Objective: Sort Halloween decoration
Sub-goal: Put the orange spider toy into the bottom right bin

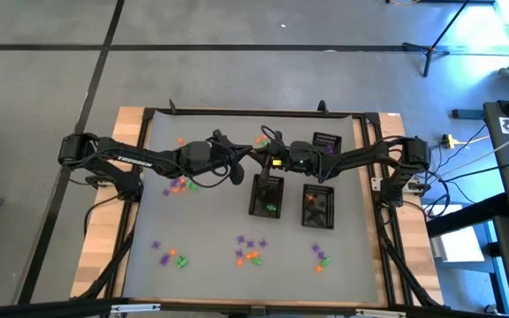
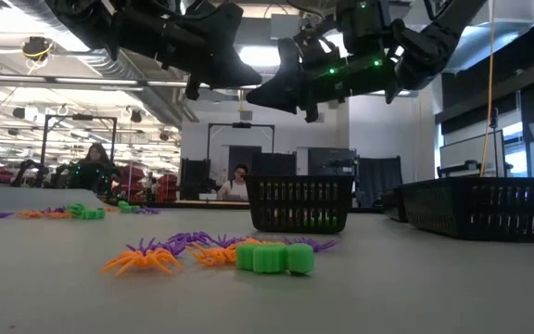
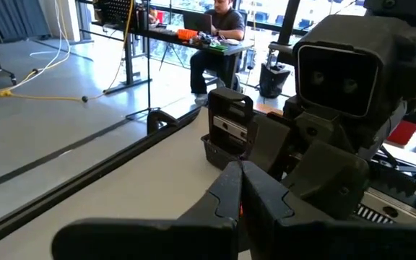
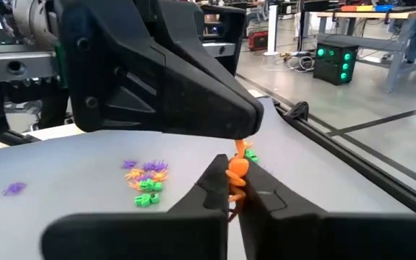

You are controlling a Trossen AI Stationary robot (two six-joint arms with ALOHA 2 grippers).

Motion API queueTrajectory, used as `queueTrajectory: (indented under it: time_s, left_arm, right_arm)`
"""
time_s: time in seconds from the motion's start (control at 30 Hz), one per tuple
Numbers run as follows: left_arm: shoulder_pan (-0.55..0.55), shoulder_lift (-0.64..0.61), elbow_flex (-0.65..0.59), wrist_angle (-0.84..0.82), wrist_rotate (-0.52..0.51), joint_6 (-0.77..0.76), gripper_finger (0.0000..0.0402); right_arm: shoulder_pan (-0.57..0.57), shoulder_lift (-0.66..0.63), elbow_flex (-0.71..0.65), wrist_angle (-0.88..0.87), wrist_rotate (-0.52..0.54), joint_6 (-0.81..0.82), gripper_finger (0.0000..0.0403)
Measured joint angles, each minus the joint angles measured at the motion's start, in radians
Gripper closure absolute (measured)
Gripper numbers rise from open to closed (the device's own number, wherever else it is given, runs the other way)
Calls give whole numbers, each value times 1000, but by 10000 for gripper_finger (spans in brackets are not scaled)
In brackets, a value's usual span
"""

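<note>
the grey table top (image 1: 210, 221) with its pale wooden edge fills the middle of the high view, and both dark arms reach in over it, meeting nose to nose around 12 o'clock from the table's centre. three black rectangular mesh baskets sit on the right half: one (image 1: 267, 195) just about dead centre with something green in it, one (image 1: 319, 205) beside it at 3 o'clock with orange bits inside, and one (image 1: 326, 144) further back around 1 o'clock with a purple bit. the left gripper (image 3: 238, 189) hangs in the air with its two dark fingers pressed together, pinching something orange between the tips that's mostly hidden in its own wrist view. the right gripper (image 4: 234, 189) faces it, tips closed on a small orange plastic spider trinket (image 4: 236, 170), which also touches the tips of the other arm's fingers in the right wrist view, so both seem to have a bit of it. the rest of the tiny orange, green and purple plastic trinkets lie loose on the table: a cluster (image 1: 181, 184) around 9 o'clock under the left arm, and three little clumps along the near edge at 7 o'clock (image 1: 171, 257), 6 o'clock (image 1: 249, 251) and 5 o'clock (image 1: 320, 257).
</note>
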State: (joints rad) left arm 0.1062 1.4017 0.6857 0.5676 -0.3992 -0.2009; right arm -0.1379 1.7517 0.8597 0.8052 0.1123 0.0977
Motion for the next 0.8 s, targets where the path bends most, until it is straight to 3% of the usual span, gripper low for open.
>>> queueTrajectory:
  time_s: [0.37,0.6,0.8]
  left_arm:
    - [0,0,0,3,0,38,401]
    - [0,0,0,1,0,38,401]
    - [0,0,0,-7,0,38,401]
  right_arm:
    - [0,-33,-1,-90,-29,-26,392]
    - [0,-200,-1,-420,-85,-28,399]
    - [11,-371,-10,-819,-192,-18,398]
